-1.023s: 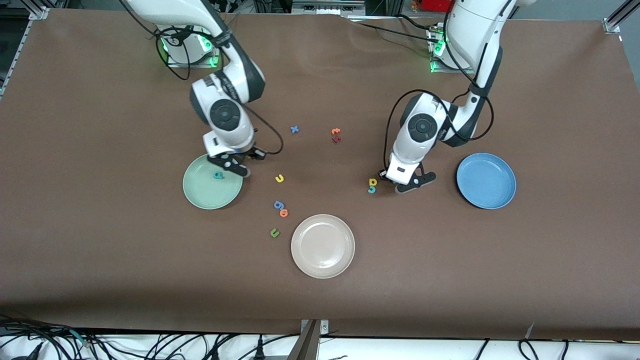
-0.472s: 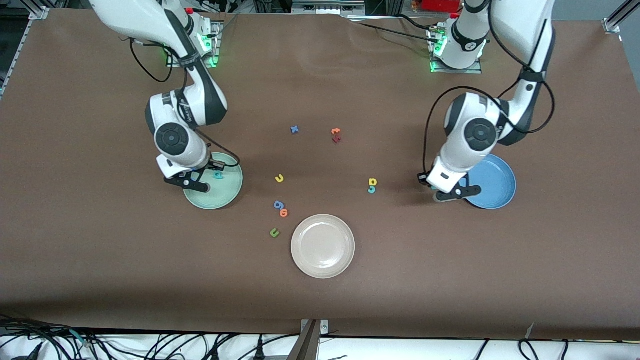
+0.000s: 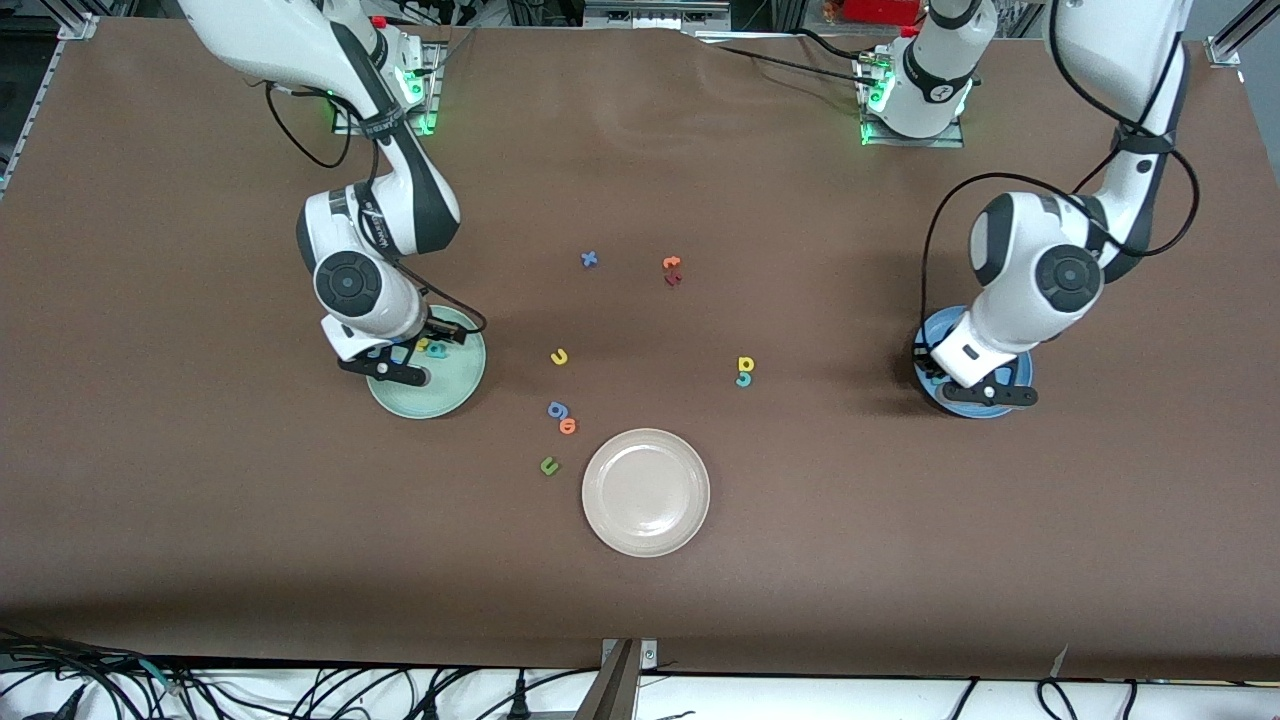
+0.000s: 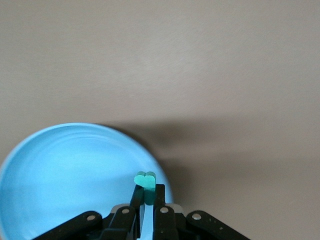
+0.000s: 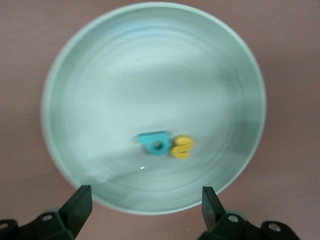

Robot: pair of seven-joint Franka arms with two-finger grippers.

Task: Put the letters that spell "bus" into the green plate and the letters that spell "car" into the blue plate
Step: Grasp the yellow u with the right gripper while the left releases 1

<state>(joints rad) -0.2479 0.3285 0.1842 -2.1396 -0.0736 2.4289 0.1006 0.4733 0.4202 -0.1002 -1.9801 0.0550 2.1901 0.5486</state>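
Note:
My left gripper [image 3: 975,392] [image 4: 148,189] is shut on the teal r [image 4: 146,180], seen edge-on, over the edge of the blue plate [image 3: 1018,372] [image 4: 65,175]. My right gripper [image 3: 395,368] [image 5: 146,197] hangs open over the green plate [image 3: 450,385] [image 5: 150,75] with nothing between its fingers. In that plate the teal b [image 3: 437,349] [image 5: 156,143] and the yellow s [image 3: 422,345] [image 5: 181,147] lie side by side. The yellow u [image 3: 559,356] lies on the table beside the green plate. The yellow a [image 3: 745,364] and the teal c [image 3: 743,379] lie together mid-table.
A beige plate [image 3: 645,491] stands nearer the camera, mid-table. A blue g [image 3: 556,409], an orange e [image 3: 568,426] and a green u [image 3: 548,465] lie beside it. Farther back lie a blue x [image 3: 589,259], an orange t [image 3: 672,263] and a dark red letter [image 3: 672,279].
The left gripper carried the teal r from beside the a and c to over the blue plate. The right gripper moved over the green plate and opened; the yellow s now lies there.

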